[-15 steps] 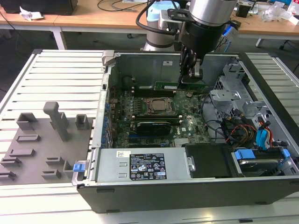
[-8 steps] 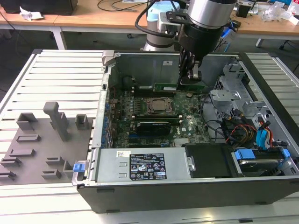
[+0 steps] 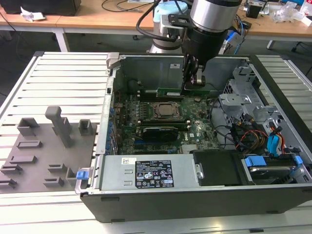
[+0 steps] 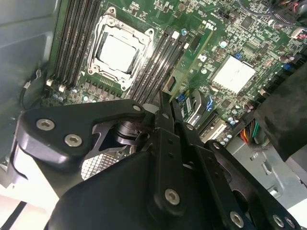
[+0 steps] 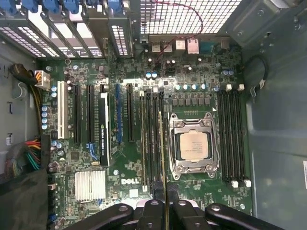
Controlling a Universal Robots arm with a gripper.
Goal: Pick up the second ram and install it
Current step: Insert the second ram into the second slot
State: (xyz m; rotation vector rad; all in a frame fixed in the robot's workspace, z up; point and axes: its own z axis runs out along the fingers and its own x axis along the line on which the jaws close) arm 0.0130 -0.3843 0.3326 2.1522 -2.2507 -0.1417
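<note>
The second ram [image 3: 171, 91] is a thin green stick, and my gripper [image 3: 191, 87] is shut on it near its middle inside the open computer case [image 3: 195, 187]. In the second wrist view the ram [image 4: 189, 64] runs out from the gripper [image 4: 165, 103] above the motherboard. In the first wrist view I see the ram [image 5: 163, 158] edge-on from the gripper [image 5: 165, 213]. It lies along the black memory slots [image 5: 152, 139] between the processor socket [image 5: 193, 146] and the expansion slots, level and apart from the board.
A second bank of black slots [image 5: 232, 139] lies on the socket's other side. A grey holder tray [image 3: 44, 151] with blocks sits at the exterior view's left. Cables and drive bays [image 3: 263, 141] crowd the case at the exterior view's right. A heatsink [image 5: 90, 185] stands by the expansion slots.
</note>
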